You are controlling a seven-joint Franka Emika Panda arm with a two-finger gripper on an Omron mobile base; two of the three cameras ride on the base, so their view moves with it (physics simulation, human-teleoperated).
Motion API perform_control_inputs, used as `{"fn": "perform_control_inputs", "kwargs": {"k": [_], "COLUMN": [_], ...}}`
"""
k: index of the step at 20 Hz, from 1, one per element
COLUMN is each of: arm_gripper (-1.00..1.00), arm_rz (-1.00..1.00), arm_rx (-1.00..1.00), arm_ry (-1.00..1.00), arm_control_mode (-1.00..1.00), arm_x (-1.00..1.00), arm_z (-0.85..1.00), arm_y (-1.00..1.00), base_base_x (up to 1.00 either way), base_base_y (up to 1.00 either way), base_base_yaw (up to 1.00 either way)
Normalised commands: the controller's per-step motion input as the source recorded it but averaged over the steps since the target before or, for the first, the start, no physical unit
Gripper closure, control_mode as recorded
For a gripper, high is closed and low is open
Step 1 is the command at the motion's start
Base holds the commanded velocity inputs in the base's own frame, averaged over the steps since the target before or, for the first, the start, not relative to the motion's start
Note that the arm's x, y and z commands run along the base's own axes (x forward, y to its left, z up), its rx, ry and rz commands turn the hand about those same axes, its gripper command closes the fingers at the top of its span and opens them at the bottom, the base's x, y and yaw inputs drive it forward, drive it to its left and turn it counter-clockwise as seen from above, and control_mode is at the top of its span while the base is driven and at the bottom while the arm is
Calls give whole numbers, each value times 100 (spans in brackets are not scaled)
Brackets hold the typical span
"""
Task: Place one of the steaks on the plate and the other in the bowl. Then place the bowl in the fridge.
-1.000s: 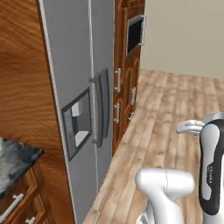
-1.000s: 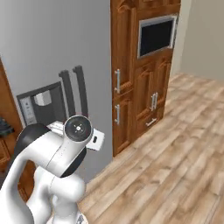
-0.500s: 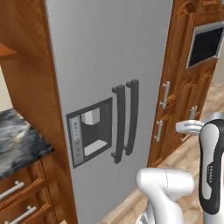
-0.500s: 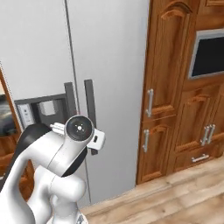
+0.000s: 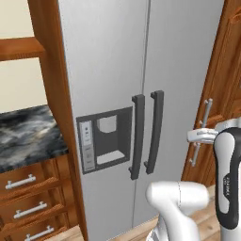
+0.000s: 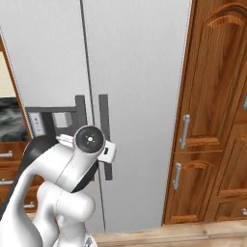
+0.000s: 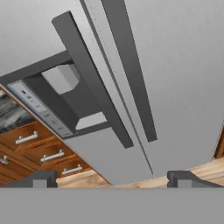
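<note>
The silver-grey fridge (image 5: 183,56) stands straight ahead, both doors shut. Its two dark vertical handles (image 5: 137,136) meet at the middle seam, and the water dispenser panel (image 5: 106,141) is set in the left door. The right base view has the fridge (image 6: 135,72) behind my white arm. In the hand view the fridge (image 7: 183,65) lies tilted, with its handles (image 7: 94,83) and dispenser (image 7: 65,100) a short way off. My gripper (image 7: 113,179) is open with nothing between its fingertips (image 7: 41,178). The steaks, the plate and the bowl are out of view.
Tall wooden cabinets (image 6: 217,120) with metal pulls flank the fridge on the right. A dark marble counter (image 5: 28,136) over wooden drawers (image 5: 28,188) sits on its left. Wooden floor (image 6: 193,236) runs along the bottom.
The whole picture has shifted: the base has swung and come closer, so the fridge now fills the middle of both base views. My arm holds the same pose, gripper still open.
</note>
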Motion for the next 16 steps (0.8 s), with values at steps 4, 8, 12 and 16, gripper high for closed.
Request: {"fn": "perform_control_inputs", "kwargs": {"k": [4,8,12,16], "arm_gripper": [-100,-100,-100,-100], "arm_rz": [0,0,0,0], "arm_rx": [0,0,0,0], "arm_ry": [0,0,0,0], "arm_control_mode": [100,100,100,100], "arm_x": [0,0,0,0], "arm_z": [0,0,0,0], "arm_y": [0,0,0,0], "base_base_x": [0,0,8,0], "base_base_y": [0,0,-19,-31], "base_base_yaw": [1,4,36,40]}}
